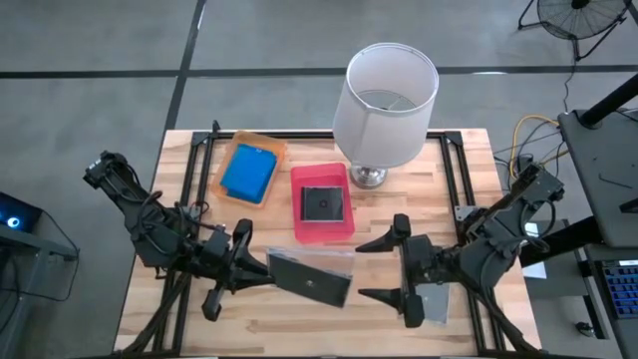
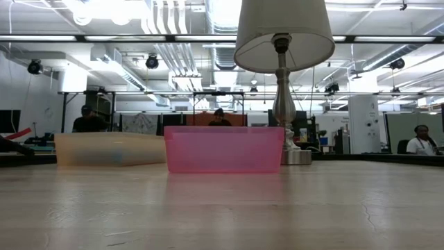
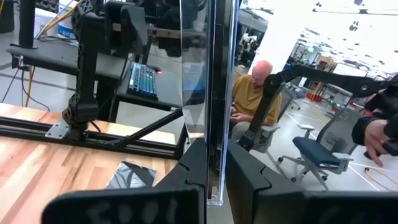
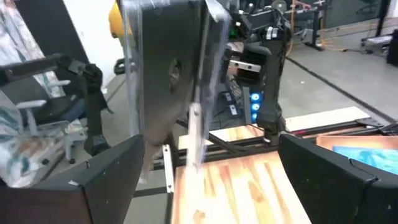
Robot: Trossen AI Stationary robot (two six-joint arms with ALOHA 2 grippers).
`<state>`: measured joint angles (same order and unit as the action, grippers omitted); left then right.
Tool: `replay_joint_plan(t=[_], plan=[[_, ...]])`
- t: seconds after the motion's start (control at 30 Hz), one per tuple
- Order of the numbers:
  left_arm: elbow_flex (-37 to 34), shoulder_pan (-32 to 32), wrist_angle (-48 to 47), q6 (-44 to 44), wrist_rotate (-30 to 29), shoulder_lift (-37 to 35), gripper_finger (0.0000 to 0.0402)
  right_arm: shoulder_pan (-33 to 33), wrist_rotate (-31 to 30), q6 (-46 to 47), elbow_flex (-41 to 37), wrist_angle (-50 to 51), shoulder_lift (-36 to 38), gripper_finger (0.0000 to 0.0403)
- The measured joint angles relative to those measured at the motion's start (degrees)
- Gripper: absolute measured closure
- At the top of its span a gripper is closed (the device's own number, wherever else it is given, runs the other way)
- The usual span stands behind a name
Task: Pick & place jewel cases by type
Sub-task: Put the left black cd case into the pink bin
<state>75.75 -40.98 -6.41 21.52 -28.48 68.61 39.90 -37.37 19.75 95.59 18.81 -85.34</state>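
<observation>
Wooden table (image 1: 299, 309) with lamp (image 1: 384, 95), orange tray (image 1: 227, 150) holding blue case (image 1: 249, 173), pink tray (image 1: 321, 231) holding dark case (image 1: 323, 204).
Left gripper (image 1: 261, 267) pinched a grey jewel case (image 1: 311, 278) above tabletop; right gripper (image 1: 384, 267) spread wide, facing it.

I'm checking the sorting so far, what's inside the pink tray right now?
The pink tray holds one dark square case, lying flat. Whether another case lies beneath it cannot be seen from above, and the low view shows only the tray's wall.
</observation>
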Motion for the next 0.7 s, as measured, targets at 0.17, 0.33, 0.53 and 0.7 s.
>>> replay_joint_plan(t=[0.17, 0.33, 0.53, 0.7], plan=[[0.0, 1.5, 0.0, 0.0, 1.3, 0.2, 0.0394, -0.1, 1.2, 0.4, 0.0, -1.5, 0.0, 0.0041], [0.0, 2.5, 0.0, 0.1, 2.0, 0.2, 0.0394, -0.3, 1.5, 1.0, 0.0, -1.6, 0.0, 0.0041], [0.0, 2.9, 0.0, 0.1, 2.5, 0.2, 0.0394, -0.6, 1.5, 1.3, 0.0, -1.6, 0.0, 0.0041], [0.0, 3.4, 0.0, 0.1, 2.5, 0.2, 0.0394, -1.0, 1.6, 2.0, 0.0, -1.9, 0.0, 0.0041]])
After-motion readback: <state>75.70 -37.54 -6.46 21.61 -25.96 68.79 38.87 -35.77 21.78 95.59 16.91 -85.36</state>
